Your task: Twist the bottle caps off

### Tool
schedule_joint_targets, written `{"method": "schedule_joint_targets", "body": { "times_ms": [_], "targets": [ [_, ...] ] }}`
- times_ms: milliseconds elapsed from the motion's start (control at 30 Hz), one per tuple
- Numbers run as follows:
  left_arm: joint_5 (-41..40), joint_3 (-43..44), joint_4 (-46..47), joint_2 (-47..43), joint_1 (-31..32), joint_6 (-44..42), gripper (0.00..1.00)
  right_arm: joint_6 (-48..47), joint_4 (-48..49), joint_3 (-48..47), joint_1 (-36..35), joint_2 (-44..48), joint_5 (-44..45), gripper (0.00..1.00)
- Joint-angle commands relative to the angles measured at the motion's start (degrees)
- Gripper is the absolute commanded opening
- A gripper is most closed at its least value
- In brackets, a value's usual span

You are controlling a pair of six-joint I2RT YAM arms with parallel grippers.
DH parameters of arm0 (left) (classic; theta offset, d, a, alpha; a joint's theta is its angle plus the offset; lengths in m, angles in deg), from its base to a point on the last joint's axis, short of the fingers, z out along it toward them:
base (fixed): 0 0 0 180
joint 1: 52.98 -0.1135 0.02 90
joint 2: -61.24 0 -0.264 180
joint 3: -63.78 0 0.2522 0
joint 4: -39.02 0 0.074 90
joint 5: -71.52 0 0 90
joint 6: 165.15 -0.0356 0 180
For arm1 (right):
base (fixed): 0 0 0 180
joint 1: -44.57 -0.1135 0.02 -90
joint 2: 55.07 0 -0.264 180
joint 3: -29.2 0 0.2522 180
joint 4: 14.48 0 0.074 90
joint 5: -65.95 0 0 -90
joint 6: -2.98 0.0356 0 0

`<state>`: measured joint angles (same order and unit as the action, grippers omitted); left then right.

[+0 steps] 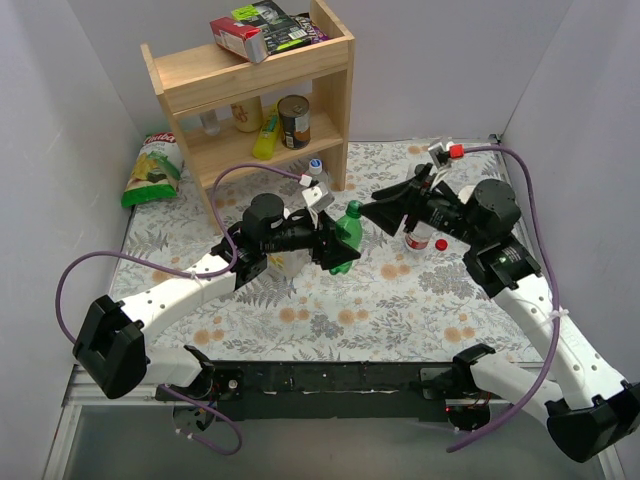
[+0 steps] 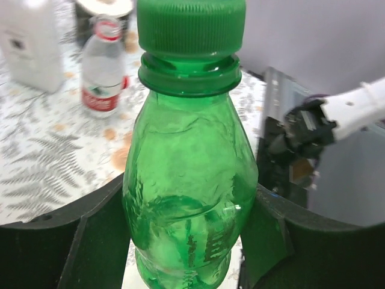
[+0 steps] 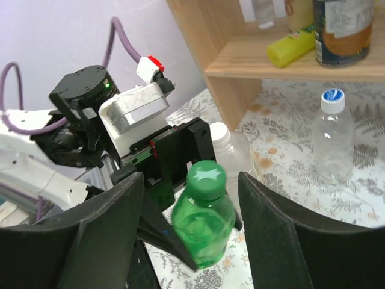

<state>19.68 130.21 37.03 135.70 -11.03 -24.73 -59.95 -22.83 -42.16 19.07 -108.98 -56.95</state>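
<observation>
My left gripper is shut on the body of the small green bottle and holds it tilted above the table. In the left wrist view the bottle fills the space between the fingers, with the green cap on. My right gripper is open, and its fingers are still short of the green cap. The slim clear bottle carries a blue cap. The large clear bottle carries a white cap. The red-labelled bottle stands under the right arm with a red cap beside it.
A wooden shelf stands at the back with a can and a yellow bottle inside and boxes on top. A chip bag lies at the left wall. An opaque white bottle stands near the red-labelled one.
</observation>
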Motion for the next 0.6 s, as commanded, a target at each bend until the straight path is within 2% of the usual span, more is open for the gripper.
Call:
{"method": "schedule_joint_targets", "body": {
  "times_ms": [0, 167, 567],
  "targets": [
    [-12.4, 1.2, -3.6, -2.1, -0.1, -1.5, 0.36, -0.8, -7.8, -5.4, -7.2, -1.3, 17.1, 0.68],
    [-15.2, 1.5, -4.7, -2.5, -0.1, -1.7, 0.36, -1.5, -12.8, -8.1, -11.4, -4.4, 24.1, 0.64],
    [-15.1, 1.4, -4.7, -2.6, 0.1, -1.7, 0.36, -0.7, -11.7, -8.5, -12.2, -6.9, 22.9, 0.61]
  ]
}}
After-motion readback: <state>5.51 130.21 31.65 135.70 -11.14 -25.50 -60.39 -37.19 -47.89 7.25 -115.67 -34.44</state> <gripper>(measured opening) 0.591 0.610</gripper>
